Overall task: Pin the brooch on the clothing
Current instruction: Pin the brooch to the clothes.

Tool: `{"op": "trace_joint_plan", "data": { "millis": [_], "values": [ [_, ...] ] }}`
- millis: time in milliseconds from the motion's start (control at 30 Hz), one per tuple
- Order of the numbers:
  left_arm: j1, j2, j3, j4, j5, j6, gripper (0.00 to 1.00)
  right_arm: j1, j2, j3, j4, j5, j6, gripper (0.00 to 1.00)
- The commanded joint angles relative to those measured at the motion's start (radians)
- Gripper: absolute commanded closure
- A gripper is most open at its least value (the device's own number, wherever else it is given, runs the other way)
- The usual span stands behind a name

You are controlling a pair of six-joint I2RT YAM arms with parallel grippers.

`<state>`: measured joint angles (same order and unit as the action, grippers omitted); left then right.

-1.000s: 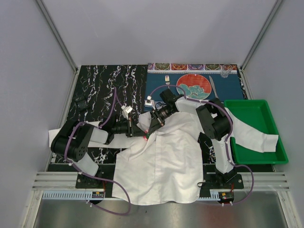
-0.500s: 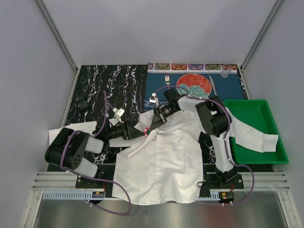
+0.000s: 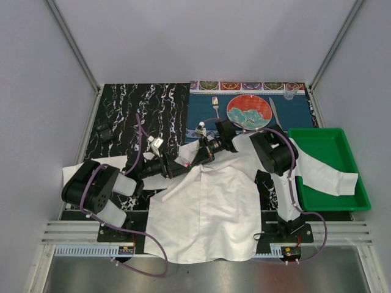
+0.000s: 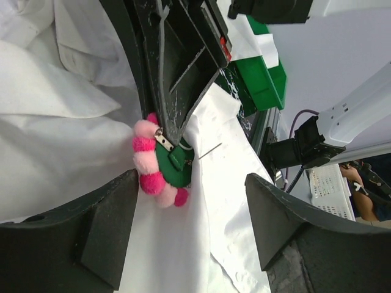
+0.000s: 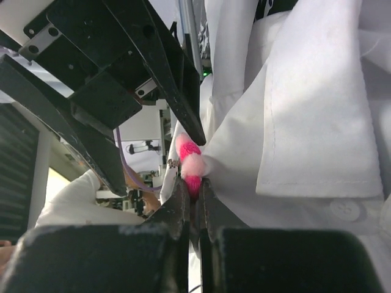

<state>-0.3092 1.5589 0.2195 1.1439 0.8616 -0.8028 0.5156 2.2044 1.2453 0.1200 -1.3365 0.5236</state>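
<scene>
The clothing (image 3: 208,201), a big white shirt, lies spread over the table's near half. The brooch (image 3: 183,163), pink and red petals on a green back (image 4: 160,165), is at a raised fold near the collar. My right gripper (image 5: 195,183) is shut on its lower edge, with shirt fabric (image 5: 317,122) pressed against one side. The brooch's petals (image 5: 190,160) stick out above the fingertips. My left gripper (image 4: 190,183) stands open just short of the brooch, touching nothing. A thin pin wire pokes out beside the green back; whether it goes through the cloth I cannot tell.
A green tray (image 3: 333,183) at the right has a shirt sleeve draped into it. Behind the arms lie a blue placemat with a red-and-teal plate (image 3: 249,111), a fork (image 3: 215,104), a knife (image 3: 274,110) and a glass (image 3: 289,91). A small dark object (image 3: 102,131) sits far left.
My left gripper has opened and is now off the brooch. The right gripper stays shut on the brooch and has lifted it slightly away from the near edge.
</scene>
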Motion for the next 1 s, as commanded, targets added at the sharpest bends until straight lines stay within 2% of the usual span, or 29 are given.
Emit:
{"op": "trace_joint_plan", "data": {
  "millis": [0,67,167,267,333,500,600,700,800,900,967],
  "values": [
    [-0.022,0.010,0.030,0.137,-0.041,0.019,0.28,-0.003,-0.038,-0.075,0.441,-0.044,0.368,1.00],
    [-0.034,0.007,0.035,0.139,-0.052,0.014,0.28,-0.003,-0.029,-0.104,0.608,-0.043,0.465,1.00],
    [-0.039,0.007,0.040,0.139,-0.055,0.008,0.32,-0.003,-0.020,-0.127,0.723,-0.038,0.567,1.00],
    [-0.039,0.006,0.043,0.125,-0.065,-0.001,0.43,-0.005,-0.028,-0.133,0.719,-0.023,0.562,1.00],
    [-0.039,0.007,0.049,0.125,-0.065,-0.019,0.44,-0.005,-0.035,-0.138,0.718,-0.009,0.552,1.00],
    [-0.036,-0.008,0.052,0.139,-0.039,-0.050,0.32,-0.003,-0.084,-0.175,0.696,0.046,0.495,1.00],
    [-0.022,-0.028,0.061,0.149,0.010,-0.058,0.28,-0.005,-0.107,-0.187,0.708,0.046,0.486,1.00],
    [-0.015,-0.080,0.070,0.098,0.027,-0.018,0.23,-0.005,-0.132,-0.199,0.727,0.049,0.498,1.00],
    [0.007,-0.155,0.057,0.024,-0.002,0.028,0.21,0.001,-0.164,-0.242,0.823,0.066,0.556,1.00],
    [0.016,-0.206,0.034,0.020,0.007,0.037,0.21,0.008,-0.181,-0.279,0.888,0.100,0.613,1.00],
    [0.013,-0.236,0.014,0.022,0.011,0.057,0.21,0.011,-0.181,-0.306,1.006,0.125,0.706,1.00]
  ]
}}
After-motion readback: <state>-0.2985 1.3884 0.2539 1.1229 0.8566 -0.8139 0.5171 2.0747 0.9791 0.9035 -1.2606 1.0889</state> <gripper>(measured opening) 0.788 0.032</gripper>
